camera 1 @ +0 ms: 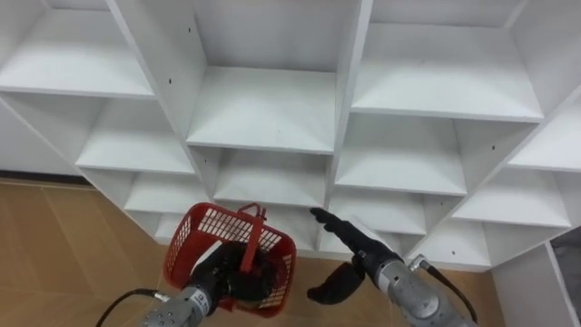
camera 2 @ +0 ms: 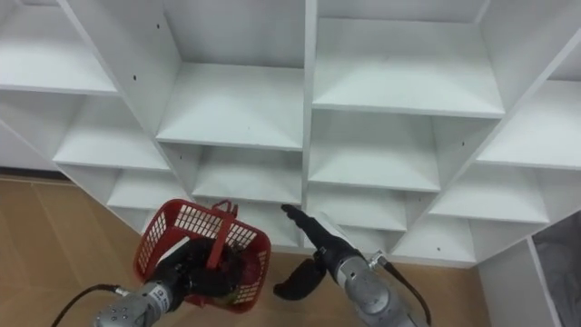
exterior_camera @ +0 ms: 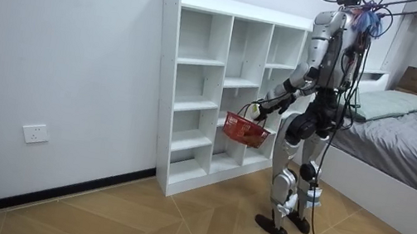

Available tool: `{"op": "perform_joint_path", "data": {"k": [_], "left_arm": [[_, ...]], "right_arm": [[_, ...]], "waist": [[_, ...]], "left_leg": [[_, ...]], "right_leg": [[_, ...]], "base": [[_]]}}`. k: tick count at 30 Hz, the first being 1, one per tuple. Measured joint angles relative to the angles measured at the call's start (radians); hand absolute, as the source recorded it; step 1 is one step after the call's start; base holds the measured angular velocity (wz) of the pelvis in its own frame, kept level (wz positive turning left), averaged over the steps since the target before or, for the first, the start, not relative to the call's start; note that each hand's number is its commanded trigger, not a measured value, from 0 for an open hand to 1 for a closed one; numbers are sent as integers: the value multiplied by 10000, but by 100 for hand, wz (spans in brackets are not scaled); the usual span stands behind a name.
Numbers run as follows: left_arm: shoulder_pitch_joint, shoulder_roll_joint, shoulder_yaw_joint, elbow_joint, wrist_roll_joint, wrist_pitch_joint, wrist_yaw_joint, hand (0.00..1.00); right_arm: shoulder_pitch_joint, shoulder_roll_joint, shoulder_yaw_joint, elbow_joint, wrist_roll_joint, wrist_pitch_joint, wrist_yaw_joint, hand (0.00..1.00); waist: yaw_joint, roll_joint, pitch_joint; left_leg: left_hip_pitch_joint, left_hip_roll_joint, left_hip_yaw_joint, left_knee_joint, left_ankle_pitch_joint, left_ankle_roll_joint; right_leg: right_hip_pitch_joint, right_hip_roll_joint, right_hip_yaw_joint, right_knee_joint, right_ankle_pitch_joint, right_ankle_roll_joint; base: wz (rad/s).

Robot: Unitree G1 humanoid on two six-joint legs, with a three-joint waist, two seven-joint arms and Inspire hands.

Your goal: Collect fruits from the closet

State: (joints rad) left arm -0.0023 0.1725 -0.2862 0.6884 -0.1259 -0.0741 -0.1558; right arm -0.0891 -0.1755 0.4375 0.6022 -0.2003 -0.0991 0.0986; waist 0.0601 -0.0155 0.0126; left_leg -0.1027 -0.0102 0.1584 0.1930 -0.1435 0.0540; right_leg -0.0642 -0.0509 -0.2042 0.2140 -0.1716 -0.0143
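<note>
Red basket (camera 1: 195,238), gripped by left hand (camera 1: 227,272), before white closet (camera 1: 263,109); right hand (camera 1: 356,238) fingers straight, toward closet; room view adds bed (exterior_camera: 416,133) to right of closet.

Closet (camera 1: 263,118) stood at 12 o'clock before robot. Basket (camera 1: 191,241) hung at 7 o'clock in left hand (camera 1: 227,271). Right hand (camera 1: 356,243) at 5 o'clock, beside basket. Bed (exterior_camera: 414,141) behind robot.

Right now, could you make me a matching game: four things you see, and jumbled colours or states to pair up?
Things:
1. basket
2. closet
3. left robot hand
4. right robot hand

Colours or states:
a. open, fingers straight, pointing at the shelves
b. red
c. white
d. gripping the basket

Pairs: 1-b, 2-c, 3-d, 4-a.
</note>
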Motion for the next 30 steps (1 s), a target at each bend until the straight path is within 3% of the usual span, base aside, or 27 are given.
{"op": "perform_joint_path", "data": {"k": [12, 18, 23, 30], "left_arm": [[414, 31, 35, 314, 69, -8, 283, 100], [689, 21, 456, 314, 130, 17, 248, 100], [1324, 10, 967, 319, 119, 12, 380, 100], [2089, 55, 1740, 1177, 98, -24, 502, 100]], "right_arm": [[367, -264, -99, -162, -27, -11, -129, 0], [866, -262, -323, -205, -64, 2, -180, 0], [1562, -219, -1220, -356, 126, -49, -261, 0], [2341, -243, -2320, 832, 510, -183, -869, 0]], "waist": [[-31, -102, 8], [-23, -157, 2], [-62, -237, -57], [-192, -280, -112]], "left_leg": [[114, -9, 1, -65, -3, -5], [243, -11, 22, -95, -4, -7], [590, -18, 34, -142, -62, -19], [1141, -29, 6, -277, -165, -60]], "right_leg": [[132, 13, 12, -98, 3, 7], [249, 17, 43, -111, -1, 12], [582, 27, 54, -283, -19, 35], [1163, 64, 55, -484, -42, 70]], "base": [[0], [0], [0], [0]]}}
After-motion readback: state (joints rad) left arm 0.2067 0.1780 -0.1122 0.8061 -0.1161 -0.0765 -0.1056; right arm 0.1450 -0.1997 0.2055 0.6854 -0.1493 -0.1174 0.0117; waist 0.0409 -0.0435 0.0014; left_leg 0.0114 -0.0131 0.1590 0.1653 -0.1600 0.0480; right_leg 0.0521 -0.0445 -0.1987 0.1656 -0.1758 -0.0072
